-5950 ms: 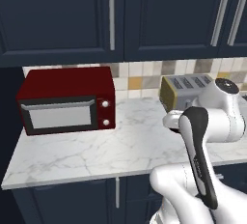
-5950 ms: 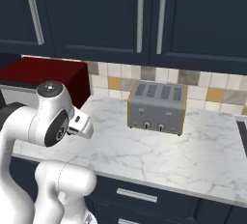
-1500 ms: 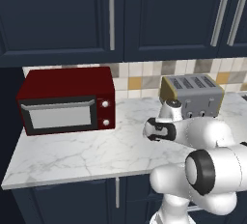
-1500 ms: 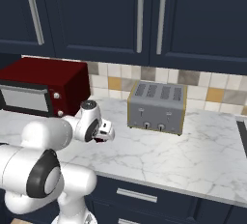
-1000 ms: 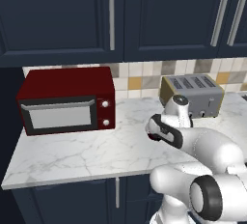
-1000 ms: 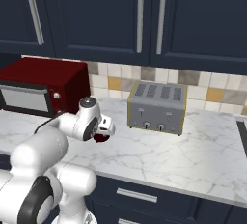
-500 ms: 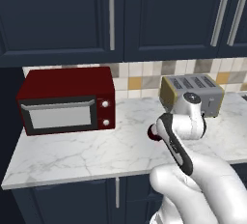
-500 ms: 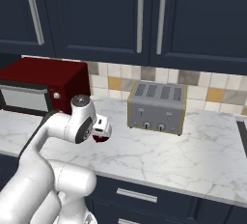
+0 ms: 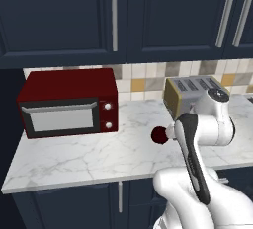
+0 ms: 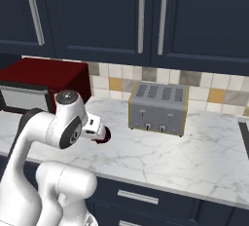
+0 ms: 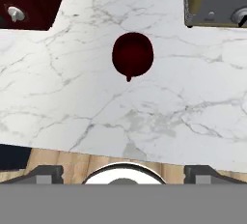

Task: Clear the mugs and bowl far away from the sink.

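A dark maroon mug (image 11: 132,55) stands upright on the white marble counter (image 11: 58,102), between the red microwave and the toaster. The same mug (image 9: 159,134) shows in the left base view, just left of the white hand, and half hidden behind the hand in the right base view (image 10: 103,137). My gripper (image 11: 124,175) hangs above the mug and somewhat toward the counter's front edge, open, its two fingertips (image 11: 46,174) wide apart with nothing between them. The bowl is out of view.
A red microwave (image 9: 69,103) stands at the counter's left. A grey four-slot toaster (image 10: 158,102) sits against the tiled wall at the right. A dark strip (image 10: 244,140) cuts the counter at the far right. Dark cabinets hang overhead.
The arm's elbow and upper links have swung round while the hand stays over the maroon mug. The mug has moved and the fingers remain open.
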Robot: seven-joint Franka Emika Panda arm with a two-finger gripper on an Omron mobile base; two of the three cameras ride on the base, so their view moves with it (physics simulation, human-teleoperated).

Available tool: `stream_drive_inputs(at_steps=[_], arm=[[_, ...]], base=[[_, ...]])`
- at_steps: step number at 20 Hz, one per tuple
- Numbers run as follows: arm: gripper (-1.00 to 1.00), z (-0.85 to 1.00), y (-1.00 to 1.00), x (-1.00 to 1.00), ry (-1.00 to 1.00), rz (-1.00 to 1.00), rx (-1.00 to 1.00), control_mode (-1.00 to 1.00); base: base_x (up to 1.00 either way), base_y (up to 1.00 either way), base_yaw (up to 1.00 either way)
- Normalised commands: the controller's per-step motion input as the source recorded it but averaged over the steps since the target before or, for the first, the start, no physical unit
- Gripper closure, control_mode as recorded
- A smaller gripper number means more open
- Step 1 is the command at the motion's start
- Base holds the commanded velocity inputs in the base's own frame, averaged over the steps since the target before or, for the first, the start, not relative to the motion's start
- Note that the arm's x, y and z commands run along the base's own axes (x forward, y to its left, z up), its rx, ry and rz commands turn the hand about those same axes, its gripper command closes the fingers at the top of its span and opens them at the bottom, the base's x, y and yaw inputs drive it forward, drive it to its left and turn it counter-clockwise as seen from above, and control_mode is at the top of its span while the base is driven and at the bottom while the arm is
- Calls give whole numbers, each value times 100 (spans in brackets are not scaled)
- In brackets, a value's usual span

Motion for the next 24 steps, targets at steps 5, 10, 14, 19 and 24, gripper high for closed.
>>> stream_drive_inputs(at_steps=[5,10,14,19,24], arm=[[-100,84,0,-80,0,-1,0,-100],[-100,68,0,-78,0,0,0,-100],[-100,46,0,-52,0,0,0,-100],[-100,13,0,-23,0,-2,0,-100],[-100,9,1,-18,0,-9,0,-100]], base=[[0,0,0],[0,0,0],[0,0,0],[0,0,0],[0,0,0]])
